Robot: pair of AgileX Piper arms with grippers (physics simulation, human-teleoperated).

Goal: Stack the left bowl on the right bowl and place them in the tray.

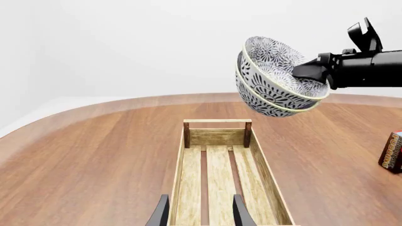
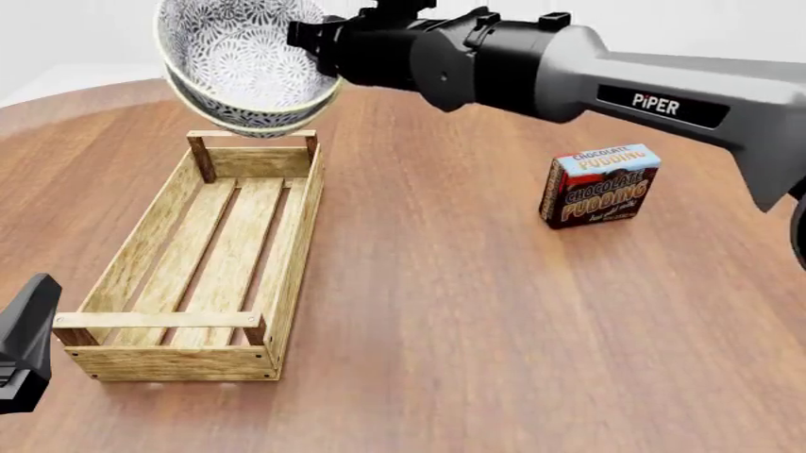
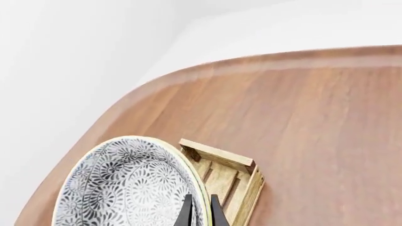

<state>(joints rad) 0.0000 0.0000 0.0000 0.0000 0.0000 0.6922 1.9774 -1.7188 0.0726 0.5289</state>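
Note:
The two floral bowls are nested, the upper bowl (image 2: 240, 57) sitting inside the lower bowl (image 2: 252, 121). My right gripper (image 2: 315, 38) is shut on their rims and holds the tilted stack in the air over the far end of the wooden tray (image 2: 296, 236). The left wrist view shows the stack (image 1: 273, 61), the right gripper (image 1: 311, 70) and the tray (image 1: 217, 136). In the right wrist view the bowl (image 3: 125, 188) sits at the shut fingers (image 3: 201, 212), with the tray (image 3: 242, 181) below. My left gripper (image 1: 201, 214) is open and empty just left of the tray's near end.
A chocolate pudding box (image 2: 601, 186) stands upright on the wooden table to the right of the tray, also seen in the left wrist view (image 1: 392, 151). The left gripper's body (image 2: 25, 340) shows at the front view's lower left edge.

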